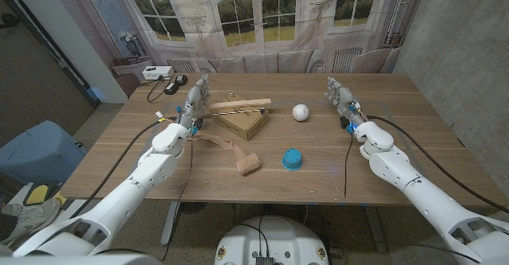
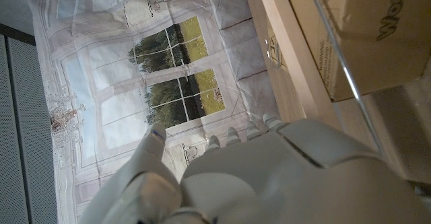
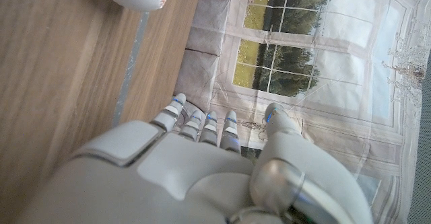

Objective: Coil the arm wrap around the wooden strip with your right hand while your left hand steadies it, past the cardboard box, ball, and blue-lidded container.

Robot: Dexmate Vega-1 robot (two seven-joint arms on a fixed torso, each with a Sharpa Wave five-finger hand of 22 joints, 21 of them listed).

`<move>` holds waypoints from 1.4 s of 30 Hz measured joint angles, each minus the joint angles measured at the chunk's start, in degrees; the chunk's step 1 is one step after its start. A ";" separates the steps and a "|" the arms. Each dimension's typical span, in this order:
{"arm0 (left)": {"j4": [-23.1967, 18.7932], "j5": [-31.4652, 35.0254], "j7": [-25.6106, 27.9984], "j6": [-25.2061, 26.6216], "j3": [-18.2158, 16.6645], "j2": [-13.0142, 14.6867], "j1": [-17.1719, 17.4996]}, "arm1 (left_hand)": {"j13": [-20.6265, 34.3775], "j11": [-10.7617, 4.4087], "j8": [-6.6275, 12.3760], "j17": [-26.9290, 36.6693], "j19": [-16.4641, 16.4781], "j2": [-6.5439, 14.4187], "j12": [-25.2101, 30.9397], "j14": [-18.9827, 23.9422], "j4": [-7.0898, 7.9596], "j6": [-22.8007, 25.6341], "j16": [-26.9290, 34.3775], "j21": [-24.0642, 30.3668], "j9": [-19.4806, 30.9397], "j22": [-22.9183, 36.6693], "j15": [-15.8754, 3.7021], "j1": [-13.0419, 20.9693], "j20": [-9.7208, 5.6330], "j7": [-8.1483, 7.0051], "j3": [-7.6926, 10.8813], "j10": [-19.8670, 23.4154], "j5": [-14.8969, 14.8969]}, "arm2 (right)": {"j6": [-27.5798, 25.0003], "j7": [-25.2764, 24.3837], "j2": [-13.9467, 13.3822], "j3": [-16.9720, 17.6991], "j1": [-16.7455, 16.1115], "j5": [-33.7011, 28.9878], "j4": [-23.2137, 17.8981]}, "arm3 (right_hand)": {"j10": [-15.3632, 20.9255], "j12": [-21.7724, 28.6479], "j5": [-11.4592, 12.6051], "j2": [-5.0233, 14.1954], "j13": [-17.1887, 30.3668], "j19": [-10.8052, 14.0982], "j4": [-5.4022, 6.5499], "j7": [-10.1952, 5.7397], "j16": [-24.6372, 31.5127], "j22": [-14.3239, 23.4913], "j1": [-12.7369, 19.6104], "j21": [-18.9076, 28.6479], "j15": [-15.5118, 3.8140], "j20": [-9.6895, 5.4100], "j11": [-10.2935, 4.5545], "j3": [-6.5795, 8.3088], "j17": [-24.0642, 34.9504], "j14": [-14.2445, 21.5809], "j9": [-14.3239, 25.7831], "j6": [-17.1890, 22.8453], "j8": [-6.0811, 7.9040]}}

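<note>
My left hand (image 1: 196,99) stands up by the end of the long pale wooden strip (image 1: 239,104). It does not hold the strip. The strip lies across the flat brown cardboard box (image 1: 241,121). In my left wrist view the box (image 2: 367,32) has writing, but it is cut off and I cannot read it. The tan cloth arm wrap (image 1: 231,152) lies loose on the table just nearer to me than that hand. My right hand (image 1: 340,96) has its fingers apart and holds nothing. The white stitched ball (image 1: 300,112) sits near it, and the small blue-lidded container (image 1: 292,159) is nearer to me.

Wooden table (image 1: 413,150): box (image 1: 241,120), ball (image 1: 300,112), container (image 1: 293,159), wrap (image 1: 236,155).
</note>
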 measured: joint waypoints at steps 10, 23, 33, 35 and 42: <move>-4.41 4.38 5.00 0.44 -0.25 1.87 1.15 | 0.14 0.83 0.98 -0.01 0.02 -1.91 1.05 -0.19 -0.80 0.10 0.84 1.52 0.00 -0.01 0.62 0.21 0.85 -1.08 -0.81 0.23 0.00 | 1.85 -2.67 -2.03 2.46 -4.77 -0.20 -5.82 | 0.30 0.21 0.00 0.16 0.00 0.00 0.00 0.00 0.00 0.00 0.27 0.00 -0.20 0.00 -0.30 0.00 -0.01 0.21 0.00 0.00 0.00; -9.32 8.15 9.35 3.19 -0.61 4.37 2.02 | 0.41 2.63 1.40 -0.01 0.02 -2.71 1.48 -0.21 -1.27 0.15 0.91 1.89 0.26 -0.01 2.29 0.55 2.07 -1.26 -1.28 -0.11 0.00 | 4.33 -4.34 -2.97 4.37 -8.58 0.13 -8.57 | 0.61 0.21 0.00 0.16 -0.01 0.31 0.00 0.01 0.00 -0.01 0.27 0.23 0.02 0.31 -0.61 0.00 -0.01 0.43 -0.01 -0.01 0.21; -13.61 12.39 12.81 8.24 -0.54 7.01 2.00 | 0.66 3.68 1.40 0.26 0.13 -3.49 1.92 -0.19 -2.20 0.83 1.11 2.53 0.26 -0.01 4.51 1.34 4.44 -0.75 -1.52 1.22 0.00 | 6.48 -5.93 -4.32 7.02 -13.70 0.04 -12.04 | 0.93 0.43 0.00 0.16 -0.01 0.31 0.00 0.12 0.00 -0.01 0.26 0.23 0.33 0.31 -0.30 -0.01 -0.02 0.73 -0.01 0.51 0.42; -14.69 13.67 13.81 10.22 -0.49 7.63 2.00 | 0.68 3.80 1.40 0.27 0.00 -3.50 1.92 -0.19 -2.46 1.19 1.11 2.59 0.26 -0.02 4.51 1.35 4.74 -0.39 -1.51 1.38 0.00 | 6.90 -6.16 -4.57 7.81 -15.13 0.06 -12.72 | 0.93 0.43 0.00 0.16 -0.01 0.31 0.00 0.12 0.00 -0.01 0.26 0.23 0.64 0.31 -0.30 -0.01 -0.02 1.04 -0.01 0.51 0.42; -18.20 15.45 15.27 13.11 -0.48 9.52 2.25 | 0.68 4.20 1.40 0.26 0.33 -3.96 1.92 -0.20 -2.73 1.55 1.11 2.74 0.25 -0.02 5.12 1.86 5.25 -0.03 -1.31 1.78 0.00 | 8.30 -6.24 -4.77 8.76 -16.65 0.37 -13.21 | 1.44 0.42 0.00 0.16 -0.02 0.61 0.00 0.12 0.00 -0.02 0.26 0.23 0.67 0.61 -0.41 -0.01 -0.02 1.01 -0.02 0.51 0.42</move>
